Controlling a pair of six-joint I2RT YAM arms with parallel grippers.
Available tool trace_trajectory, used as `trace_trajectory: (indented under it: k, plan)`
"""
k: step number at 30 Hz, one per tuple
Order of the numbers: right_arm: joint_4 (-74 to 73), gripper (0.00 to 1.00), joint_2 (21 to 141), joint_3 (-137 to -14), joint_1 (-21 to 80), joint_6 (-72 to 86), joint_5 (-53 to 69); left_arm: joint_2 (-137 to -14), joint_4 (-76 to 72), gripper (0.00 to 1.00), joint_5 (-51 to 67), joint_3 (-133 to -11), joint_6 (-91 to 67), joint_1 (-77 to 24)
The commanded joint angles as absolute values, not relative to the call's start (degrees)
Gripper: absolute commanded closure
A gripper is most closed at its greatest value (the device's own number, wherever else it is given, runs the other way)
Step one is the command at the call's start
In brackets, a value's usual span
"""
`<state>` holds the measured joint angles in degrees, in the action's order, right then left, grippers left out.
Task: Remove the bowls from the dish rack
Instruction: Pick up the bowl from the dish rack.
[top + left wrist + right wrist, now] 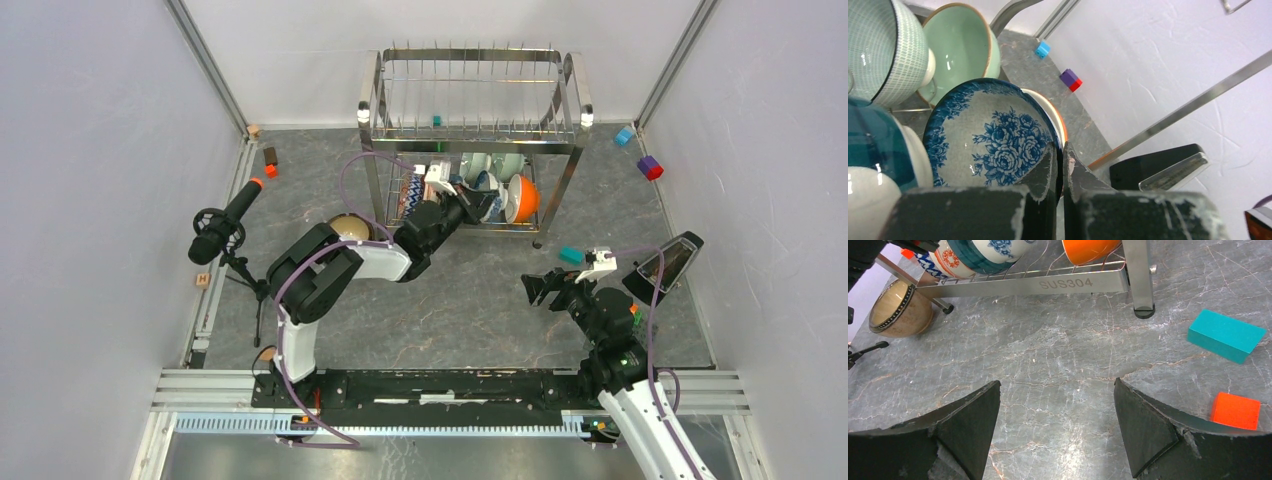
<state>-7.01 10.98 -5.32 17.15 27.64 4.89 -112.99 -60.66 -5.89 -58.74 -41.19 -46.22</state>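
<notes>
On the lower tier of the dish rack [470, 53], left gripper [1063, 170] clamps the blue-and-white bowl [993, 135] (orange bowl [523, 197] racked just to its right), right gripper [1058, 415] hangs spread apart in front of the rack, brown bowl [898, 312] by its front-left foot.

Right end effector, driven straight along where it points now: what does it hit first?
Probably the dish rack, at its bottom rail, dead ahead of the open right end effector; only bare table lies between. Depth is unclear: if it's pitched down, table first.
</notes>
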Motion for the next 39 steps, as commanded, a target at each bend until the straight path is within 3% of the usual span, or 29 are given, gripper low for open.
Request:
trace_trajectory:
  k: [1, 28, 39]
  plan:
    - [-6.13, 0.11, 10.12, -5.49, 17.27, 27.53, 4.9, -107.63, -70.02, 0.98, -5.38, -58.55, -44.47, -46.99]
    - [-14.11, 0.1, 9.85, -16.73, 17.27, 25.87, 6.41, -87.24, -69.54, 0.98, -10.81, -38.11, -44.03, -53.83]
    - [-17.32, 0.07, 13.59, -23.08, 17.64, 23.81, 7.66, -69.0, -48.68, 0.98, -21.61, -28.76, -38.54, -63.38]
